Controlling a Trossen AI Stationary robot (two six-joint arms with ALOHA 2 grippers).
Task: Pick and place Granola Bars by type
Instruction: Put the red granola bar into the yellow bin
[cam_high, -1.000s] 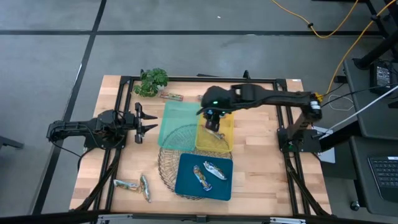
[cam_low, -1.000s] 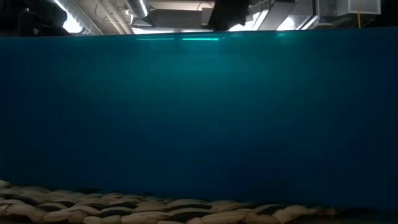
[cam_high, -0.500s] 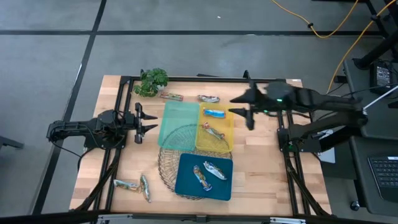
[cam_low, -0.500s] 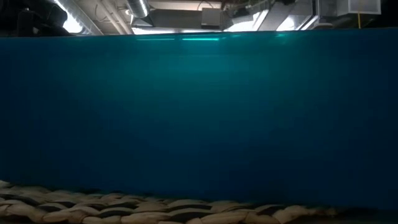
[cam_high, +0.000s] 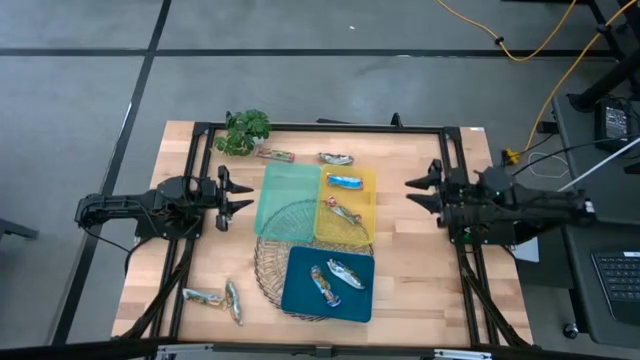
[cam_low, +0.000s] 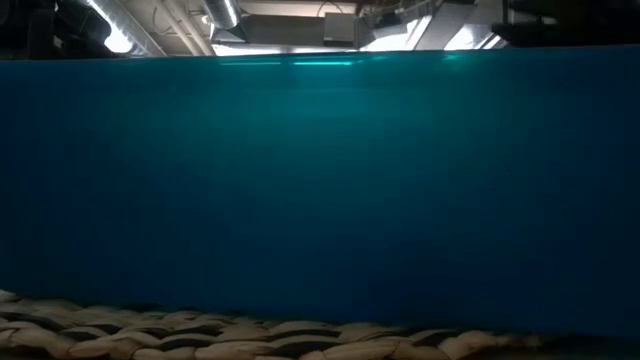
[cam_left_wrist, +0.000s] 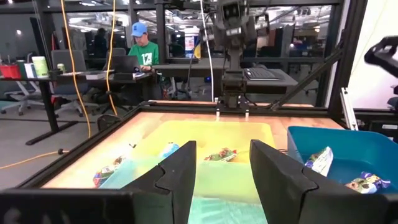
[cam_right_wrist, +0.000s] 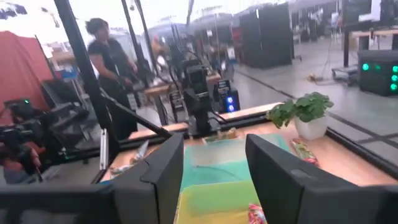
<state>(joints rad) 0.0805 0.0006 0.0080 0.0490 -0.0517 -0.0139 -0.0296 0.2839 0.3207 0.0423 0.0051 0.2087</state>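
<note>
Nearest the front edge of the bench (cam_high: 420, 290), two granola bars (cam_high: 215, 298) lie loose at the left corner, just beside the black frame rail (cam_high: 182, 280). A claw reaching there has the rail close on one side, so a wide approach could knock it, or could push the slippery foil further under it.

Right of them the blue tray (cam_high: 328, 283) holds two bars and sits on the wire basket (cam_high: 275, 245). I judge that perch a risk: a nudge could tip or slide the tray.

Further back stand the green tray (cam_high: 285, 195), bare, and the yellow tray (cam_high: 362, 205) holding two bars, touching each other along one side. A bar dropped near that shared wall could land in the wrong tray.

At that depth the left claw (cam_high: 232, 192) waits at the left of the bench with fingers apart and nothing between them, pointing at the green tray. The right claw (cam_high: 420, 190) hangs at the right, also parted and holding nothing, with bare wood between it and the yellow tray.

Farthest back, two more bars (cam_high: 335, 158) lie on the wood behind the trays. One sits beside the plant (cam_high: 245, 130), whose leaves could get snagged.
</note>
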